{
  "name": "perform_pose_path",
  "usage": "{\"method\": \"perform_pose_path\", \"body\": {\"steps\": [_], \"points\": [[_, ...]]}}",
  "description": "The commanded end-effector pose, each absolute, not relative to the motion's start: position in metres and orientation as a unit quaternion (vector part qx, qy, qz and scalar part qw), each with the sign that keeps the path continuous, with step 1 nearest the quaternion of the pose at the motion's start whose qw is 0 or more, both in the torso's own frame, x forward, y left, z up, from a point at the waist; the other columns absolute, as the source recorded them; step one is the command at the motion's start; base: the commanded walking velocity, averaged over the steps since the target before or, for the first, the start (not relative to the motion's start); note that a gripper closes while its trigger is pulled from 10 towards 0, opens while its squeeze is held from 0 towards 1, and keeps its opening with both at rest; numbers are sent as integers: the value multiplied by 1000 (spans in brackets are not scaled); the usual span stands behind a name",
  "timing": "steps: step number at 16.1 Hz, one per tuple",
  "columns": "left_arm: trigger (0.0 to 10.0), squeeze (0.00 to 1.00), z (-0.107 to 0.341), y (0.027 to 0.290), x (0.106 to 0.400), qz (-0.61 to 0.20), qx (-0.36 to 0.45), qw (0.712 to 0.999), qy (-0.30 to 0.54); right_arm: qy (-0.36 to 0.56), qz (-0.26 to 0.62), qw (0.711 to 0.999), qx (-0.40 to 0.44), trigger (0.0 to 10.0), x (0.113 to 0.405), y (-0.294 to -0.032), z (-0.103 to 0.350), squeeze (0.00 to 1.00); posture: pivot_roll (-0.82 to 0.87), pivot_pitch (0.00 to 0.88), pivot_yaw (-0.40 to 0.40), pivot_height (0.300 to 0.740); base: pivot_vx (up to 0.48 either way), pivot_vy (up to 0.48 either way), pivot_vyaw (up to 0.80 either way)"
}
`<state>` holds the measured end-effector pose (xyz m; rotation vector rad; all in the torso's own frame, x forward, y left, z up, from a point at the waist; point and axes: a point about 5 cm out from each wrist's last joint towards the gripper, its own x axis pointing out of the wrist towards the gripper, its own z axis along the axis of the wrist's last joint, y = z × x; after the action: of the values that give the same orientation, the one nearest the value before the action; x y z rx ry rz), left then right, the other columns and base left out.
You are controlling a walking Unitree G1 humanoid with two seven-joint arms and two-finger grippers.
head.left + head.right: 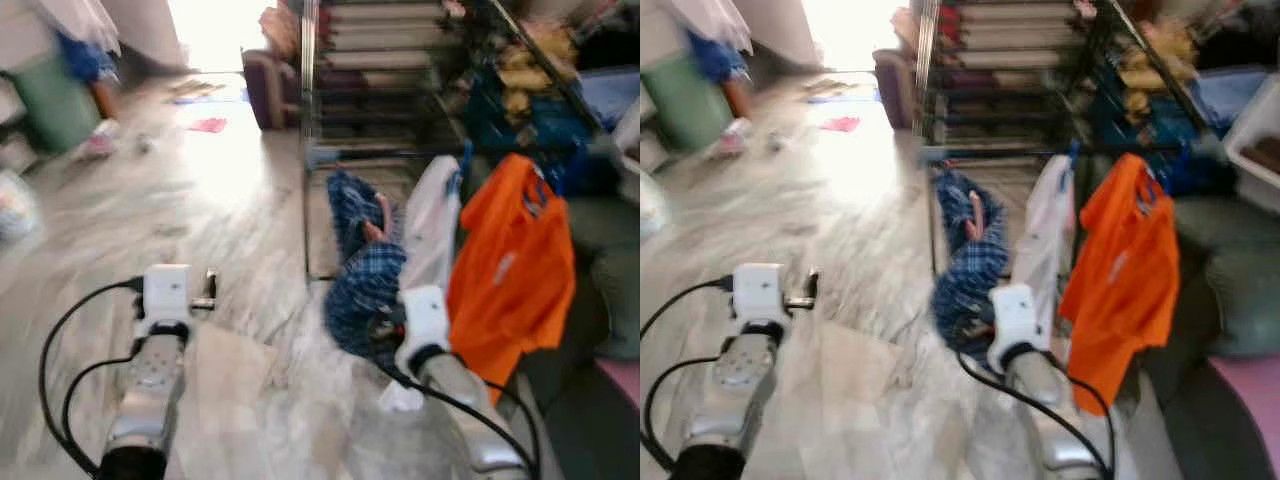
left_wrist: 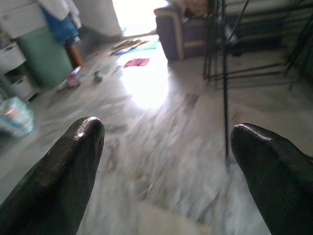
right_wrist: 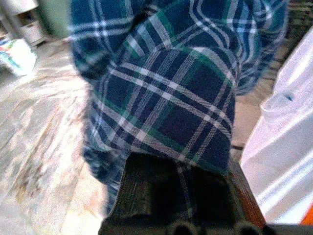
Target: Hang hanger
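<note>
A blue plaid shirt hangs bunched at the end of my right arm, with a pinkish hanger poking out of its top. The right gripper is buried in the cloth and holds it up; in the right wrist view the plaid shirt drapes over the fingers and hides them. Just behind stands a metal clothes rack whose rail carries a white shirt and an orange shirt. My left gripper is raised over bare floor to the left, open and holding nothing.
Marble floor stretches to the left and ahead. Rows of bars run across the rack. A purple sofa sits at the back, a green bin at far left, and a grey seat at the right.
</note>
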<state>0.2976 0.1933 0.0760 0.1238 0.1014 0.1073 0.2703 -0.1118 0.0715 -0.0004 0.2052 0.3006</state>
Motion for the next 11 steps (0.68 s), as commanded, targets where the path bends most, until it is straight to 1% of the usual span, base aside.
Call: {"method": "perform_pose_path", "body": {"steps": [1,8,11], "points": [[10000,0,77,182,301,34,54,997,50,87,123,989,1,10000,277,-121,81,0,-68,0,41,740,0,0,0],[10000,0,77,174,305,18,35,998,48,138,106,985,14,10000,274,-117,70,0,-74,0,25,740,0,0,0],[10000,0,77,171,306,12,38,998,47,147,111,983,21,10000,274,-117,69,0,-77,0,26,740,262,296,0]]}}
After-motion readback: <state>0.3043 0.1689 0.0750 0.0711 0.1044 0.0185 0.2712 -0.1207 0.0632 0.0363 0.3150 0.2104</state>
